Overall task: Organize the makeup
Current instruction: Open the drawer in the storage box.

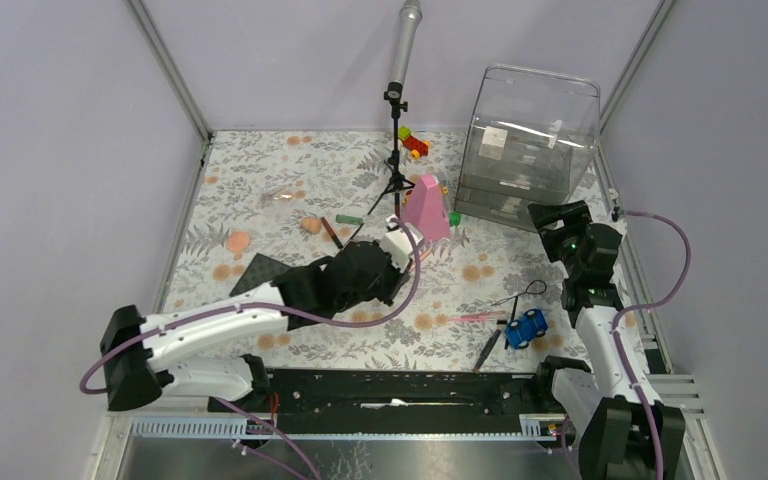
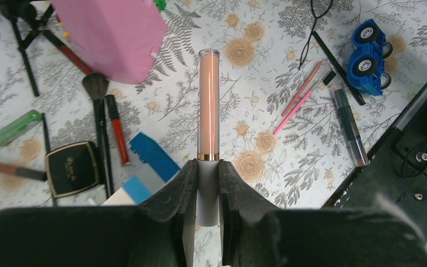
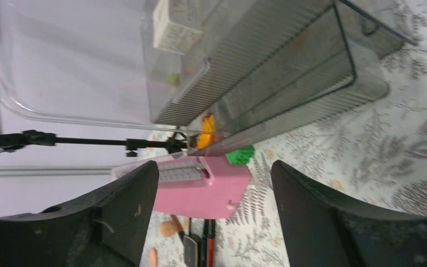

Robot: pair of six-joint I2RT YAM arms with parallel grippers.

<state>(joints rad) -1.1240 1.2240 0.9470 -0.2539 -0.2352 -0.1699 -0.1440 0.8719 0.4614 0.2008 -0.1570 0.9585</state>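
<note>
Left gripper [image 2: 208,167] is pinched narrow on the pale cap end of a peach lip gloss tube [image 2: 208,100], which sticks straight out past the jaws above the floral mat [image 1: 260,180]. I judge that grip suits carrying it to the clear drawer organizer [image 1: 535,150]. Left arm reaches high across mid-table beside the pink cone [image 1: 426,208]; right gripper [image 3: 214,167], jaws wide and empty, hovers facing the organizer on its raised arm.

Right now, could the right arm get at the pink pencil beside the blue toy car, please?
Probably yes: the right gripper is open and empty, and the pink pencil lies uncovered near that arm's base.
</note>
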